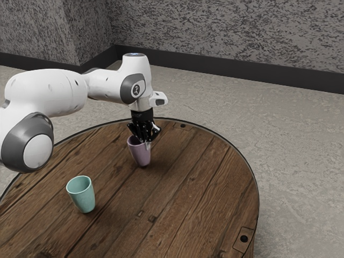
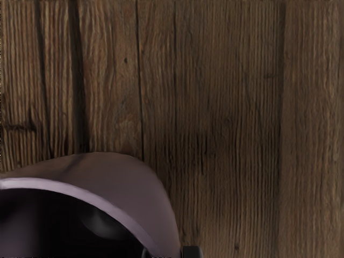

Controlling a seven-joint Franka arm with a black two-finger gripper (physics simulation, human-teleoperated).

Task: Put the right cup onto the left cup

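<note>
In the exterior view my black gripper points down at the rim of the purple cup, its fingers brought close together at the rim's side toward the exterior view's right. The wrist view has the purple cup large and near, with the tips of my gripper on either side of its wall, one inside and one outside, shut on it. The teal cup stands upright with its mouth up, nearer the exterior camera and apart from the purple one. Whether the purple cup's base touches the wood cannot be told.
Both cups are over the round wooden table, whose curved edge passes behind the gripper. A metal fitting sits near the table's edge at the exterior view's lower right. The arm reaches over the table's far left part.
</note>
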